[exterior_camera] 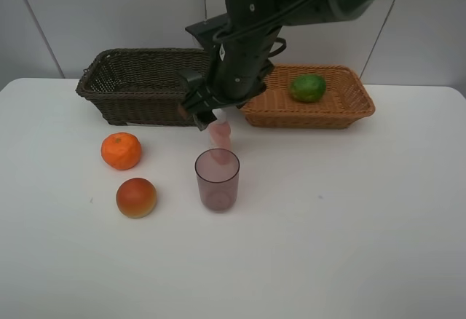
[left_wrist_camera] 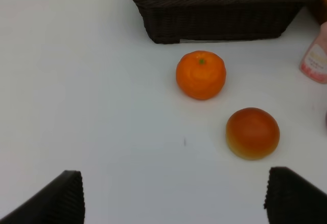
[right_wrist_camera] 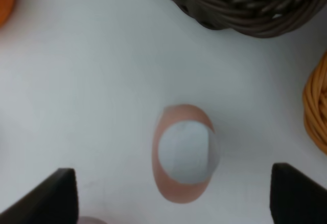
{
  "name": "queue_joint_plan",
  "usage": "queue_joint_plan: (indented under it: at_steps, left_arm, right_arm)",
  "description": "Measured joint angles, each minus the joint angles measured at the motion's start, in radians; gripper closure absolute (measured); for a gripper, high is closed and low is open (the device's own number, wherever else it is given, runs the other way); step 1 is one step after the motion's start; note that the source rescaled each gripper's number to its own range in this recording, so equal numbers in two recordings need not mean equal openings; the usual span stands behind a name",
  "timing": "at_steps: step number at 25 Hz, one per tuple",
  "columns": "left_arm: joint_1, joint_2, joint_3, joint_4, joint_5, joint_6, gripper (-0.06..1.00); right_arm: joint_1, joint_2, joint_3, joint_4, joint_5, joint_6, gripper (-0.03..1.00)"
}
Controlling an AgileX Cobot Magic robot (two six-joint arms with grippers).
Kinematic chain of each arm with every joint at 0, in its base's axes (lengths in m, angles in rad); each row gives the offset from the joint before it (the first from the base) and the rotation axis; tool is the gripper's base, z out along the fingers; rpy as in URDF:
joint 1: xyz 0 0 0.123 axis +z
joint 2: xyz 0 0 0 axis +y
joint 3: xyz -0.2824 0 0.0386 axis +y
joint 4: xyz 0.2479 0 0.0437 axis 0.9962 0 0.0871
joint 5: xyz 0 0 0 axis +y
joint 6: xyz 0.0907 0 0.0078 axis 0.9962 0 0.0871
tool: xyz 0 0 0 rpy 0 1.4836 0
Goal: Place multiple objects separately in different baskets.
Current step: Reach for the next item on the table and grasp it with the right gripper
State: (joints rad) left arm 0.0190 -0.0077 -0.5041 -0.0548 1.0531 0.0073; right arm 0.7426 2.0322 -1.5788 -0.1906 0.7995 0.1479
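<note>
Right jaws: spread wide, gripping nothing. Hang straight over the bottle (right_wrist_camera: 184, 155), which stands upright on the counter (exterior_camera: 349, 224) with its white cap facing up. From the wrist view, sits midway between the two fingertips (right_wrist_camera: 56, 196), with clear counter on either side and no touch.

Just in front of the bottle, on the high camera's side: the cup (exterior_camera: 217, 179), upright and very close. Cannot tell whether touching.

Left jaws: also wide open and empty, well above bare counter. Ahead of them, well clear of both tips: the tangerine (left_wrist_camera: 201, 74) and the red fruit (left_wrist_camera: 252, 133), near each other but apart.

Behind the tangerine: the brown basket (exterior_camera: 138, 93). To its right in the high view: the tan basket (exterior_camera: 342, 108), with the green fruit (exterior_camera: 308, 87) inside, towards the back. Meeting point of the two baskets hidden by the right arm.

Counter plain white and smooth, with one tiny dark speck near the red fruit. Behind it, a pale panelled wall (exterior_camera: 109, 13) with thin vertical seams.
</note>
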Motion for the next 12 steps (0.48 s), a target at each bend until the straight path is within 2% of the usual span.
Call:
queue_joint_plan:
  at_steps: [12]
  left_arm:
    - [0.000,0.000,0.000,0.000,0.000,0.000,0.02]
  right_arm:
    - [-0.009,0.055,0.000,-0.030,-0.040,0.000,0.19]
